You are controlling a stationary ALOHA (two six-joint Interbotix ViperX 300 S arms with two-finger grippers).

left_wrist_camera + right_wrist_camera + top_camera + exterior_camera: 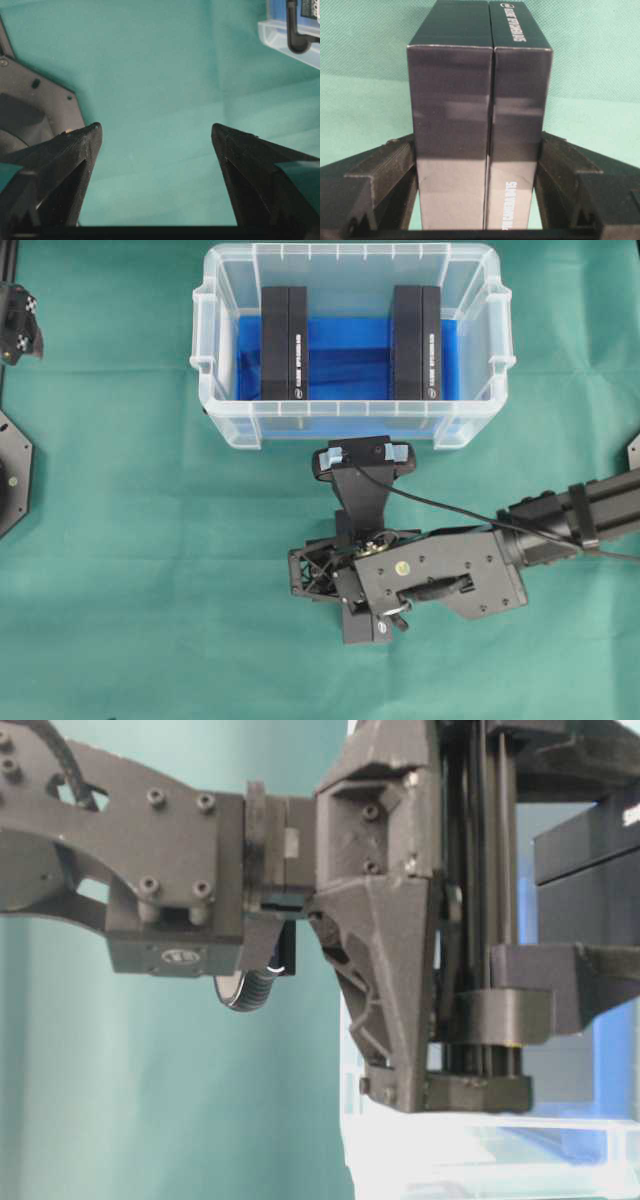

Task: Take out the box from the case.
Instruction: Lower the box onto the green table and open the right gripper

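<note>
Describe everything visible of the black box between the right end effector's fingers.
The black box is a tall rectangular block, matte and cardboard-like. A seam runs down its middle, so it may be two boxes side by side. White lettering marks the right half. The right end effector is closed on it, with a finger against each outer side. Only green cloth lies behind.

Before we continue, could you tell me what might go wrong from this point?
The right gripper clamps two black boxes side by side by their outer faces only, so one could slide out along the seam. Its fingers cover only one end, so the pair may tilt. The wrist camera sits near the case rim and might knock it.
</note>
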